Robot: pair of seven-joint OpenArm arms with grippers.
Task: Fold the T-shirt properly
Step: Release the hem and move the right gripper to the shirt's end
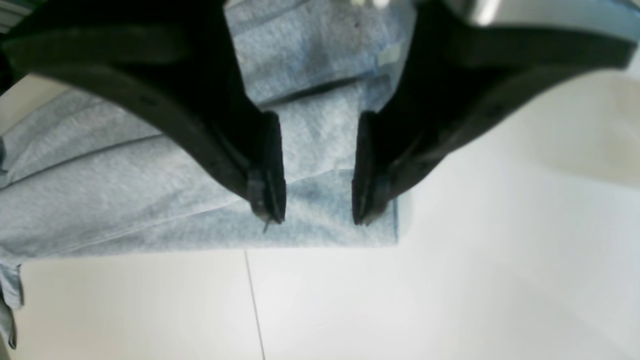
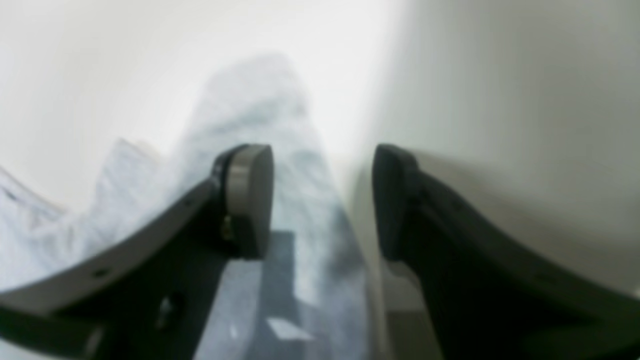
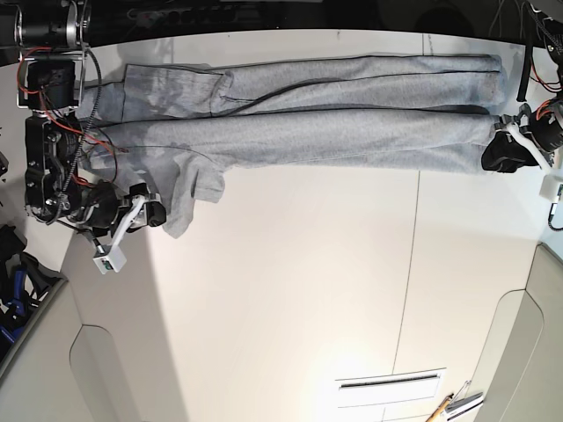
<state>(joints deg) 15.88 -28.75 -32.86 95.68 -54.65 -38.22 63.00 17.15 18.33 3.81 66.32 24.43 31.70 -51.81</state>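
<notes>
The heather-grey T-shirt (image 3: 308, 119) lies folded lengthwise in a long band across the far side of the white table, plain side up, with no lettering showing. One sleeve (image 3: 183, 211) hangs toward the near left. My left gripper (image 1: 317, 215) is open, with its fingertips (image 1: 267, 200) well above the shirt's end corner (image 1: 345, 230); it shows at the right in the base view (image 3: 503, 154). My right gripper (image 2: 322, 200) is open with blurred grey cloth (image 2: 260, 115) between and beyond its fingers; in the base view (image 3: 151, 214) it sits beside the sleeve.
The white table (image 3: 290, 290) has thin seams (image 3: 406, 264) and a slot (image 3: 391, 384) near the front. Small tools (image 3: 453, 406) lie at the front right. Cables and the right arm's body (image 3: 48, 132) stand at the left edge, with dark items (image 3: 18, 272) below.
</notes>
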